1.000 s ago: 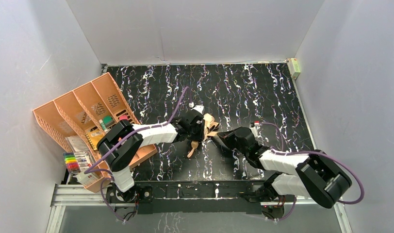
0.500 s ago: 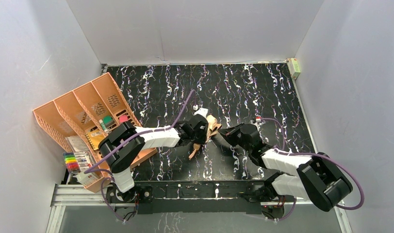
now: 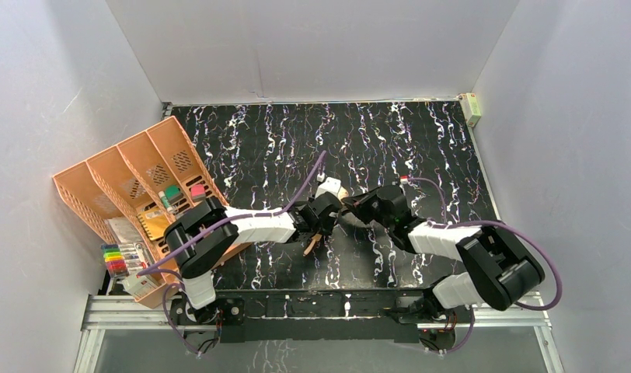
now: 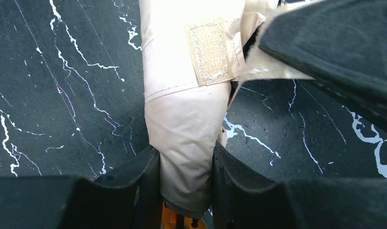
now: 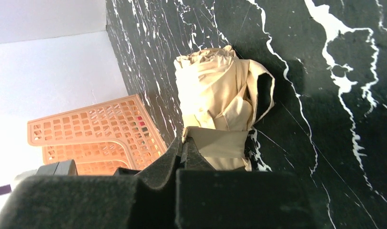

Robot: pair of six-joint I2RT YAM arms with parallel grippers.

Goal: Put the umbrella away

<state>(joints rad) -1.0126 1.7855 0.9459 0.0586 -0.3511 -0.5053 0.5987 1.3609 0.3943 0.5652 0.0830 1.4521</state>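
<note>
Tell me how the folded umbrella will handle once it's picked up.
The umbrella probably feels soft outside but stiff along its length: wrinkled fabric over a straight bundle in the left gripper. Its smooth cloth may slide in that grip. The strap, pinched by the right gripper, looks floppy and would likely dangle if let go.

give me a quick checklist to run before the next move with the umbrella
1. left gripper clamped on the umbrella: ok, fingers press both sides.
2. right gripper pinching the strap: ok, shut on it.
3. canopy bundled: ok, folds gathered.
4. strap closed over the velcro patch: not ok, patch bare.
5. room in the orange organizer for it: cannot tell.
</note>
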